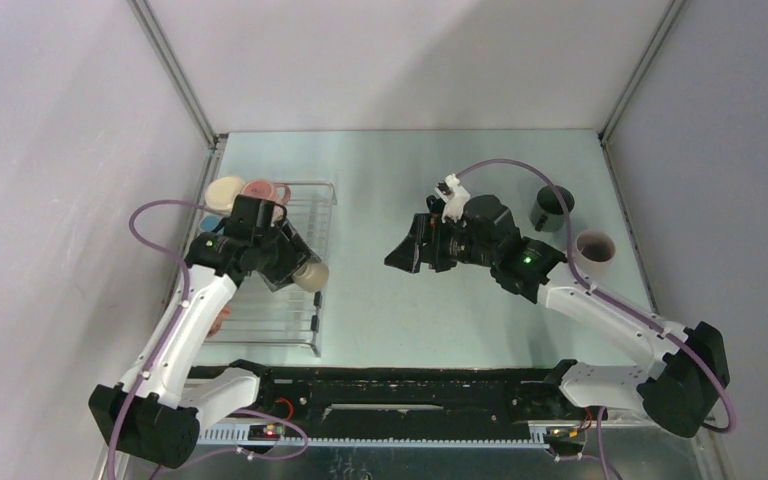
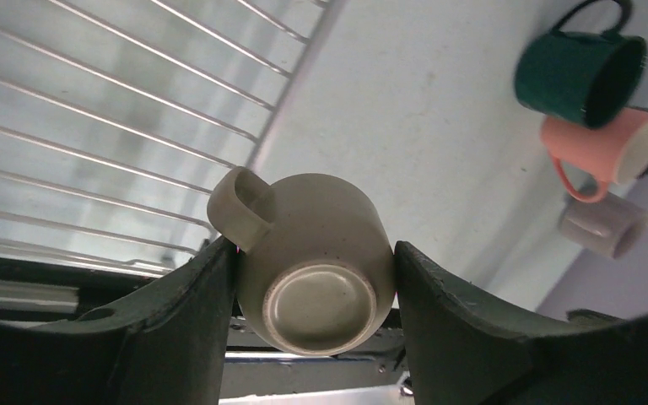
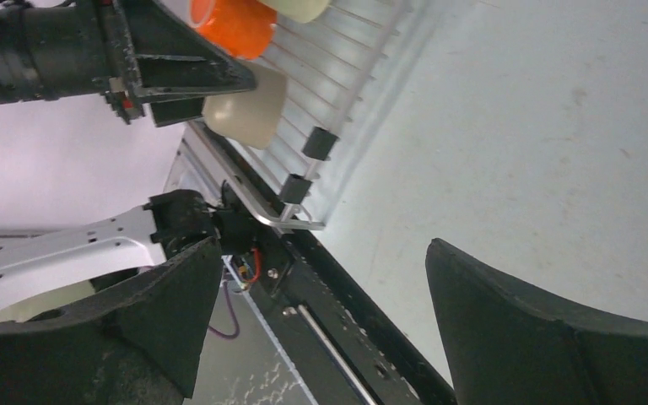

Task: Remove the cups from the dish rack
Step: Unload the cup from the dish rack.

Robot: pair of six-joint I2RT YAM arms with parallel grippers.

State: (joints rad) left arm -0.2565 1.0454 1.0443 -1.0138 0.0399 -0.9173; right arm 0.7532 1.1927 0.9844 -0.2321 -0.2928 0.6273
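The left hand is clamped on a cream mug. Its base faces the wrist camera and its handle points toward the dish rack, at the rack's right edge. The right hand stands wide and empty over the surface. Far right, a dark teal mug, a pink mug and a grey mug cluster together. A pale cup and an orange cup sit in the rack, possibly with others behind the arm.
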